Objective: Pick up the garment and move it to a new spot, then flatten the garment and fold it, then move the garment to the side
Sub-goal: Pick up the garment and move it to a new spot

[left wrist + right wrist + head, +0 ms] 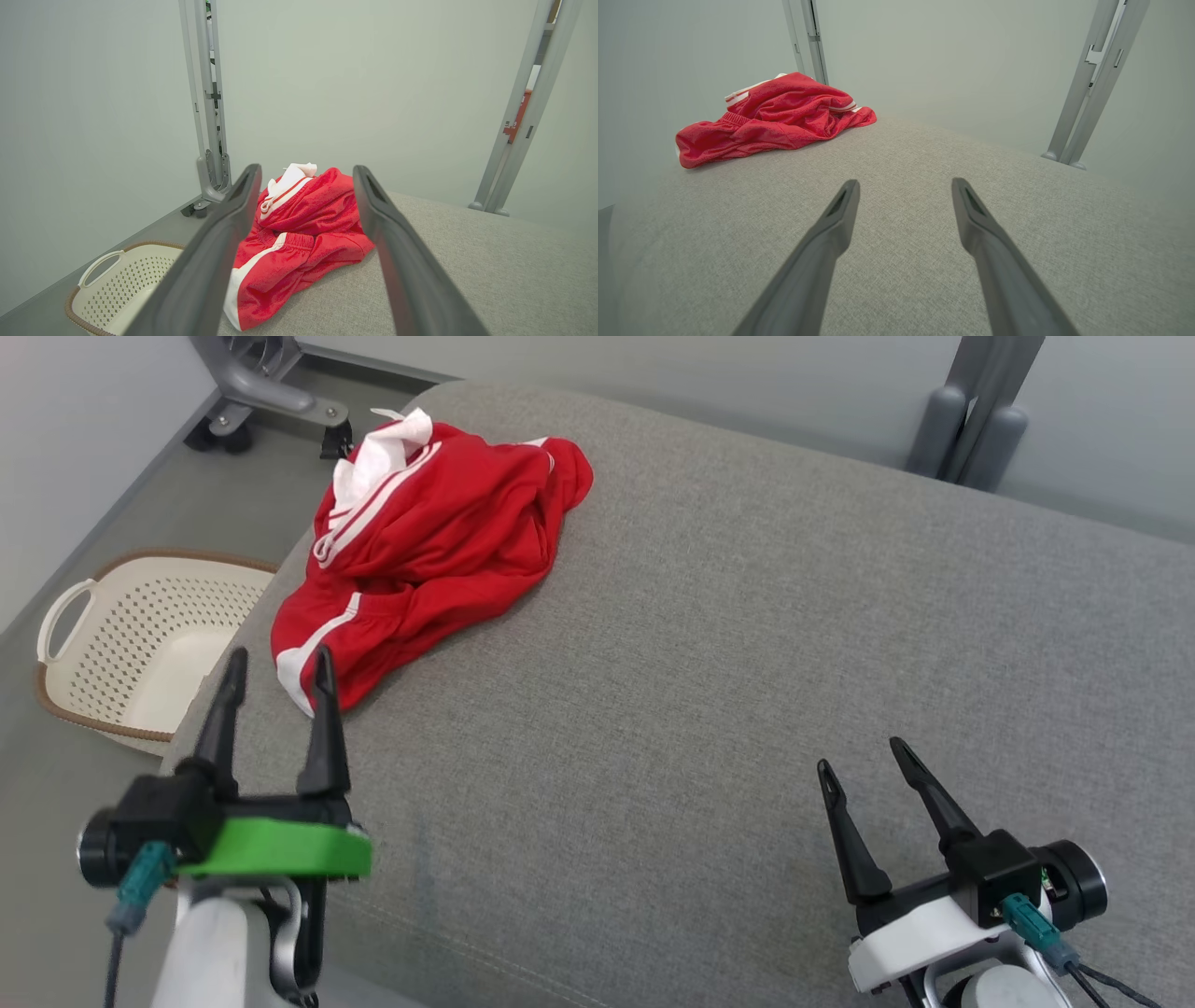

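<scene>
**Head view.**
- Crumpled red sports garment with white side stripes and a white lining. It lies in a heap at the far left corner of a broad grey woven-fabric cushion.
- Left gripper, two long dark fingers on a green mount, at lower left. The jaws are spread and hold nothing, and the tips are just short of the garment's near white-striped edge.
- Right gripper, dark fingers on a white mount, at lower right. The jaws are spread and empty over bare cushion, well apart from the garment.
- Cream perforated plastic basket with a brown woven rim and a loop handle, on the grey floor left of the cushion.
- Grey metal wheeled frame beyond the garment.

**Left wrist view.**
- The garment sits ahead between the two parted fingers of the left gripper, untouched.
- The basket is at lower left.
- A grey metal upright of the frame stands against the pale wall.

**Right wrist view.**
- The fingers of the right gripper stand wide over the cushion.
- The garment is far off at upper left, by the cushion's edge.
</scene>
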Robot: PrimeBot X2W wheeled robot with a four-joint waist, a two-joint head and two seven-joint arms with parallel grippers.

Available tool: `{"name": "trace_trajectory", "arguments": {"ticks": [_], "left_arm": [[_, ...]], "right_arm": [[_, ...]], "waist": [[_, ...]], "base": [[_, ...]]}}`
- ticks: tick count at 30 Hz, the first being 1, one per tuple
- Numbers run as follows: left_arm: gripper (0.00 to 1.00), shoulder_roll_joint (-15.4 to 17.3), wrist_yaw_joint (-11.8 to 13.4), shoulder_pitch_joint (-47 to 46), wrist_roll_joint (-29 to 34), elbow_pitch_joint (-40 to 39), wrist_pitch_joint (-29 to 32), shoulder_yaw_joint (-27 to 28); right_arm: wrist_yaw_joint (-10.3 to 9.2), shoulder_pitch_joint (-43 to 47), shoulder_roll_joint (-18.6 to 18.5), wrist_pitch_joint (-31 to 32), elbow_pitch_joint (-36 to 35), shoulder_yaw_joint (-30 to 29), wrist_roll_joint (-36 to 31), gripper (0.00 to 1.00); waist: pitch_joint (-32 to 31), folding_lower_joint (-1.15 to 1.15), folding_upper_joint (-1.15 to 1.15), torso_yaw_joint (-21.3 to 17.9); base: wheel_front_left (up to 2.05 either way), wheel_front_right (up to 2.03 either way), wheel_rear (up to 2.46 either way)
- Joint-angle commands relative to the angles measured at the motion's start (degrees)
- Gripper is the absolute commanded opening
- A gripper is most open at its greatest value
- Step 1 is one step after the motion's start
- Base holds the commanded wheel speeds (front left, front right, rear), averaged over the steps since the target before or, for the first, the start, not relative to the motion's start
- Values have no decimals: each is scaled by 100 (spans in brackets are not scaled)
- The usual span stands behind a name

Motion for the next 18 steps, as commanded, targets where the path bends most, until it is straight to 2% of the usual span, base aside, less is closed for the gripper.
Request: {"name": "trace_trajectory", "arguments": {"ticks": [1, 5, 12, 18], "left_arm": [[100, 28, -15, -374, -22, 141, 1, 98], [100, 224, -50, -1537, -224, 1054, 206, 268], [100, 861, -123, -3649, -695, 2842, 1883, 209], [100, 1098, -147, -4839, -1346, 3899, 2818, -115]], "right_arm": [[-8, -98, -30, -20, 43, -1, -87, 100], [-8, -293, -30, -20, 75, -41, -240, 100], [-8, -525, -29, -20, 40, -101, -529, 100], [-8, -663, -30, -20, -48, -97, -683, 100]], "waist": [[538, 0, 0, -118], [833, 0, 0, -268], [1352, 0, 0, -566], [1753, 0, 0, -777]], "base": [[0, 0, 0], [0, 0, 0], [0, 0, 0], [0, 0, 0]]}}
